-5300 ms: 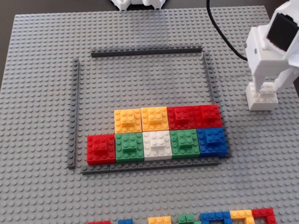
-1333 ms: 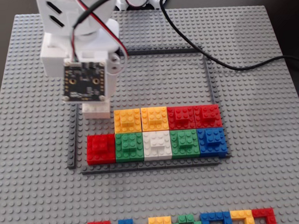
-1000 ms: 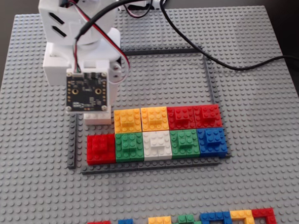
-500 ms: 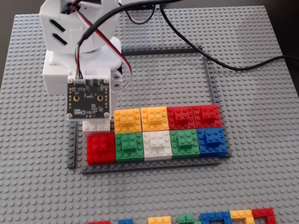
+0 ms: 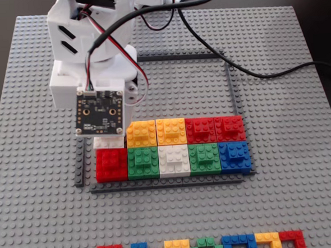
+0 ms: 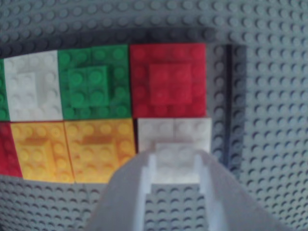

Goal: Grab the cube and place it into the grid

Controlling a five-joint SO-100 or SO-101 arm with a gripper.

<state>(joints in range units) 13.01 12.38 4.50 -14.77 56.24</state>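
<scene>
The white cube (image 6: pixel 174 131) sits on the baseplate in the grid's upper row. It is a narrow gap away from a yellow block (image 6: pixel 98 149) and flush against the red block (image 6: pixel 168 79). My gripper (image 6: pixel 175 159) is shut on the cube's raised top brick, one finger on each side. In the fixed view only the cube's front edge (image 5: pixel 109 142) shows below the wrist camera board (image 5: pixel 100 111), which hides the fingertips. The grid (image 5: pixel 231 92) is framed by thin dark grey strips and holds two rows of coloured blocks.
A black cable (image 5: pixel 246 71) runs from the arm across the grid's top right corner. A thin line of mixed-colour flat bricks (image 5: pixel 201 246) lies at the front edge of the grey baseplate (image 5: pixel 304 194). The grid's left strip (image 6: pixel 228 96) runs close beside the cube.
The gripper carried the cube from the baseplate's right side over to the grid's left. In the last second it moved the cube slightly right in the slot left of the yellow blocks.
</scene>
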